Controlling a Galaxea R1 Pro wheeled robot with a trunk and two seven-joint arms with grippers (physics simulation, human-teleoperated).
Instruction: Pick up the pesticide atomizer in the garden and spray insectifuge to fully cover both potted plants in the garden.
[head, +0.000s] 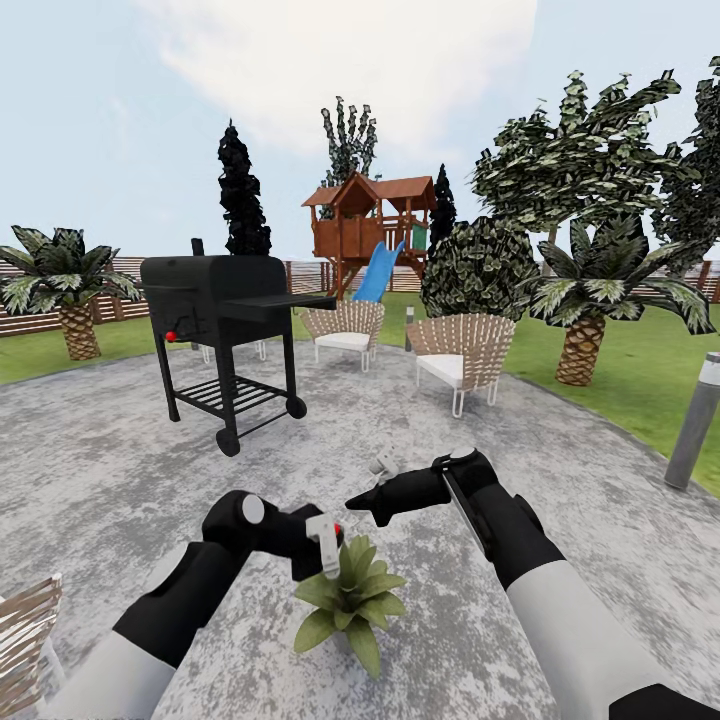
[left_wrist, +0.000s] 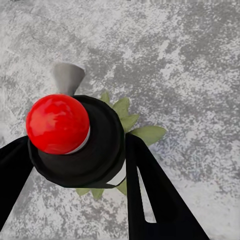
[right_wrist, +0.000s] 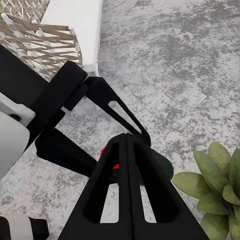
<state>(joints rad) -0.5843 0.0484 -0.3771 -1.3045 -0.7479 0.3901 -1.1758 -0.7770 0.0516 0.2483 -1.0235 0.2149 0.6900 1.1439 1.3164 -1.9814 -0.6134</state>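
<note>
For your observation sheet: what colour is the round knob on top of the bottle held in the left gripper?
Bright red knob, clearest in the left wrist view.

The pesticide atomizer (left_wrist: 75, 145) hides part of the potted plant (left_wrist: 137, 132).

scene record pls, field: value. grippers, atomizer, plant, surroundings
left gripper: shut on the atomizer
atomizer: dark body, red cap, grey nozzle; held above the potted plant
right gripper: fingers together, nothing between them, beside the atomizer
potted plant: green rosette on the patio, just below the left gripper; pot hidden by the leaves
patio: mottled grey paving, lawn around it
grill: black, wheeled, ahead to the left
chairs: two woven chairs behind the grill
play tower: wooden, blue slide, at the back
second potted plant: not located
</note>
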